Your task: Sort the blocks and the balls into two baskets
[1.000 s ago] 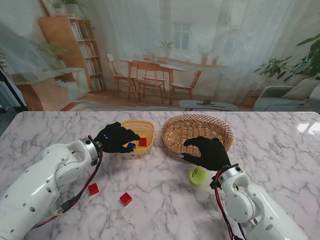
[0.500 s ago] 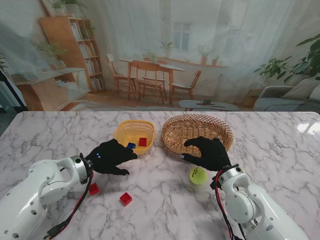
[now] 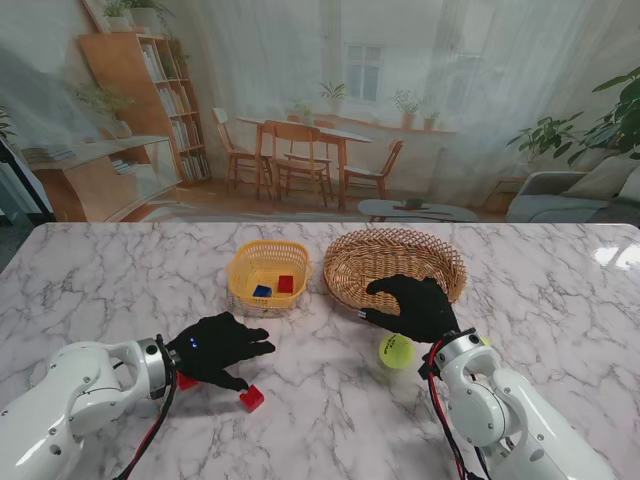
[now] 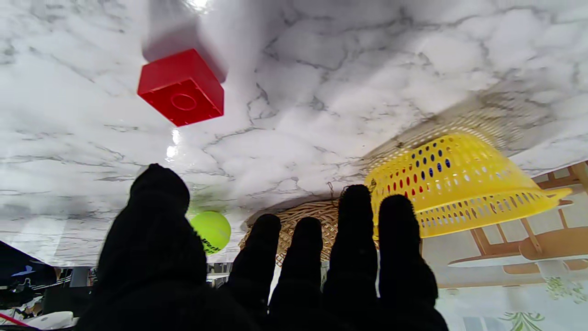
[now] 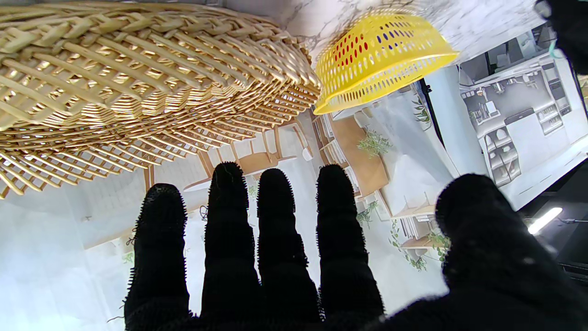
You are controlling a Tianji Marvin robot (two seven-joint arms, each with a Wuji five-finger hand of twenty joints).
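Observation:
My left hand [image 3: 218,349] hovers open, palm down, over the near left of the table, fingers spread. A red block [image 3: 252,398] [image 4: 181,88] lies just off its thumb, nearer to me. A second red block [image 3: 186,381] peeks out from under the wrist. The yellow plastic basket [image 3: 240,277] [image 4: 455,184] holds a blue block [image 3: 262,291] and a red block [image 3: 285,284]. My right hand [image 3: 415,306] hangs open by the near rim of the wicker basket [image 3: 395,262] [image 5: 138,78]. The green tennis ball [image 3: 396,350] [image 4: 211,231] rests just nearer to me than that hand.
The two baskets stand side by side at the far side of the table, the yellow one on the left. The marble top [image 3: 320,420] stretches to a printed room backdrop [image 3: 330,110] behind it.
My left hand has pulled back from the yellow basket toward me and now sits over the two loose red blocks. The blue block stays in the basket. The right hand has not moved.

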